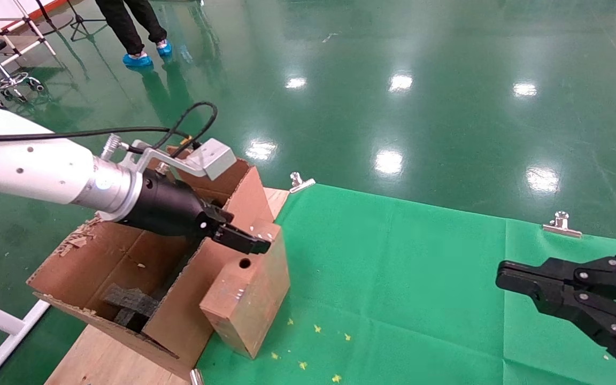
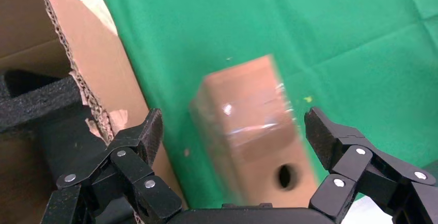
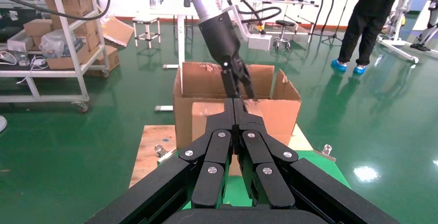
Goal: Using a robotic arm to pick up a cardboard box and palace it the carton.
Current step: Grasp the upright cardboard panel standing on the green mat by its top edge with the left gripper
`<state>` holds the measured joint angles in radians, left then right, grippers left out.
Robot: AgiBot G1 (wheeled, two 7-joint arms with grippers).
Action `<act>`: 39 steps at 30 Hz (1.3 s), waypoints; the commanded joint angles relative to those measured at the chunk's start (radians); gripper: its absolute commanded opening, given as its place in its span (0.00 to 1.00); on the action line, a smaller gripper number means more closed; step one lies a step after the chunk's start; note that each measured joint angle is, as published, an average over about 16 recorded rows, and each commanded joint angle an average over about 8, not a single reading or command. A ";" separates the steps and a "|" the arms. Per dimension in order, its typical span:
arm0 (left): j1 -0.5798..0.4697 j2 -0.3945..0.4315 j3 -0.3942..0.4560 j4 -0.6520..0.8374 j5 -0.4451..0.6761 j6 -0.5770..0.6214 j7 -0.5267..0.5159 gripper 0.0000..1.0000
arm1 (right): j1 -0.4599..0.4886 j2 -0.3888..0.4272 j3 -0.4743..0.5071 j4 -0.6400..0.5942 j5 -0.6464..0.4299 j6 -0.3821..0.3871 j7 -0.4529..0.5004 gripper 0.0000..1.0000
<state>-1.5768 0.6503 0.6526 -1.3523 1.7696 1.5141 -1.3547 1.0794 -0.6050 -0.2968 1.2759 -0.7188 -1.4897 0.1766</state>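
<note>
At the far left of your head view, the carton [image 1: 126, 272] sat on a bare wooden board [image 1: 99, 358], its ragged flaps standing up and dark foam pieces [image 1: 129, 305] lying inside. Your white robotic arm [image 1: 30, 166] reached in from the left above the carton, a black cable [image 1: 126, 130] looping over its silver wrist. Its left pincer [image 1: 241, 240] hovered over the top of the cardboard box [image 1: 249, 294], and in the left wrist view its fingers [image 2: 147, 133] were spread wide open on either side of the box [image 2: 253, 131], touching nothing. The small brown box stood upright and tilted on the green surface [image 1: 420, 283], just beside the carton's near flap and standing slightly apart from it, with its round hole [image 1: 244, 263] facing you. Small yellow specks [image 1: 308, 342] dotted the green cloth near the box's base. Two metal clips [image 1: 560, 224] held the cloth's far edge. At the far right, your right pincer [image 1: 506, 280] hung low over the surface, well apart from the box, with its fingers pressed together and holding nothing, as the right wrist view [image 3: 236, 115] confirmed.
</note>
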 commanded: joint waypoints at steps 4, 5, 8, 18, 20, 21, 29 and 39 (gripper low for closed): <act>-0.014 -0.005 -0.001 -0.001 -0.010 -0.006 -0.005 1.00 | 0.000 0.000 0.000 0.000 0.000 0.000 0.000 0.00; -0.015 -0.006 0.002 -0.001 -0.009 -0.003 -0.007 1.00 | 0.000 0.000 0.000 0.000 0.000 0.000 0.000 0.00; -0.013 -0.009 0.017 -0.001 -0.009 0.011 -0.017 1.00 | 0.000 0.000 0.000 0.000 0.000 0.000 0.000 0.00; -0.005 -0.027 0.079 -0.005 -0.041 0.024 0.001 1.00 | 0.000 0.000 -0.001 0.000 0.001 0.000 0.000 0.00; -0.005 -0.029 0.089 -0.005 -0.041 0.019 0.008 1.00 | 0.000 0.000 -0.001 0.000 0.001 0.000 0.000 0.00; -0.005 -0.030 0.094 -0.005 -0.041 0.017 0.010 1.00 | 0.000 0.000 -0.001 0.000 0.001 0.000 -0.001 0.00; -0.012 -0.029 0.131 -0.006 -0.038 0.016 0.034 1.00 | 0.000 0.001 -0.001 0.000 0.001 0.001 -0.001 0.00; -0.017 -0.029 0.150 -0.005 -0.041 0.013 0.039 0.43 | 0.000 0.001 -0.001 0.000 0.001 0.001 -0.001 1.00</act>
<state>-1.5938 0.6215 0.8003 -1.3578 1.7298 1.5273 -1.3162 1.0795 -0.6043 -0.2983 1.2757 -0.7176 -1.4886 0.1758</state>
